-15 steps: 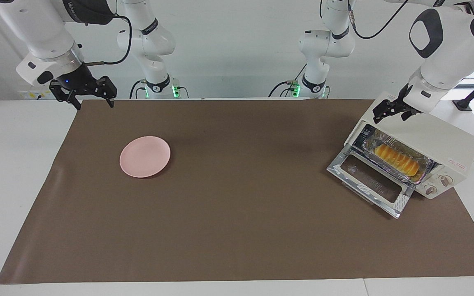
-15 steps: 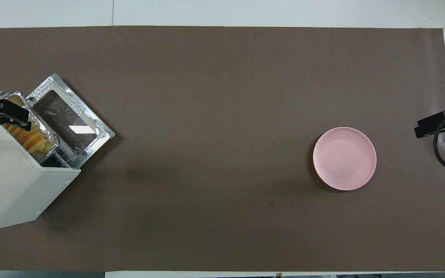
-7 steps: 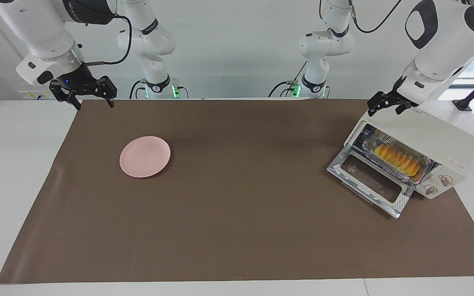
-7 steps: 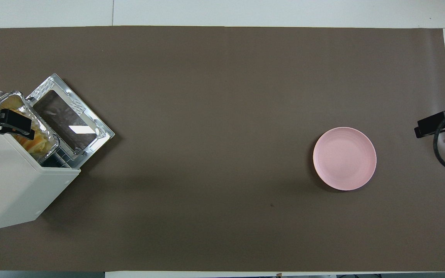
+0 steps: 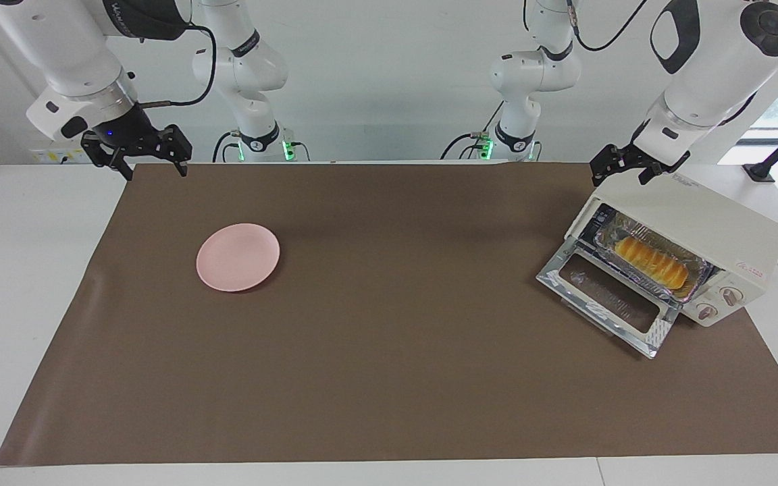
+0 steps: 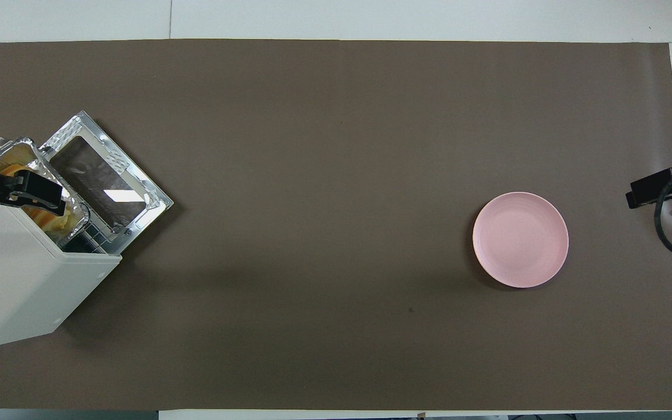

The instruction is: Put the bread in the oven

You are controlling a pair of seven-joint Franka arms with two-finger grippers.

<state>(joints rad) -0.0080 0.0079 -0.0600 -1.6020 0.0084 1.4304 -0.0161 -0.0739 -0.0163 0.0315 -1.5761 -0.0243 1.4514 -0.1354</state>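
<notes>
Bread (image 5: 652, 262) is sitting inside the oven (image 5: 706, 229) already, door hanging open; left gripper (image 5: 620, 167) is hovering above it, spread and empty.

Oven (image 5: 689, 229) placed at the left arm's end of the desk (image 5: 389, 378), door (image 5: 608, 297) dropped open; bread (image 5: 652, 262) held in a tray (image 5: 699, 273) inside. Plate (image 5: 238, 257) set toward the right arm's end.

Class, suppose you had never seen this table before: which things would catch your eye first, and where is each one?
The white oven at the left arm's end of the table, its door dropped open, with golden bread in a foil tray inside. Next, the pink plate, bare, toward the right arm's end. The left gripper hangs above the oven's top corner; the right gripper waits, open.
</notes>
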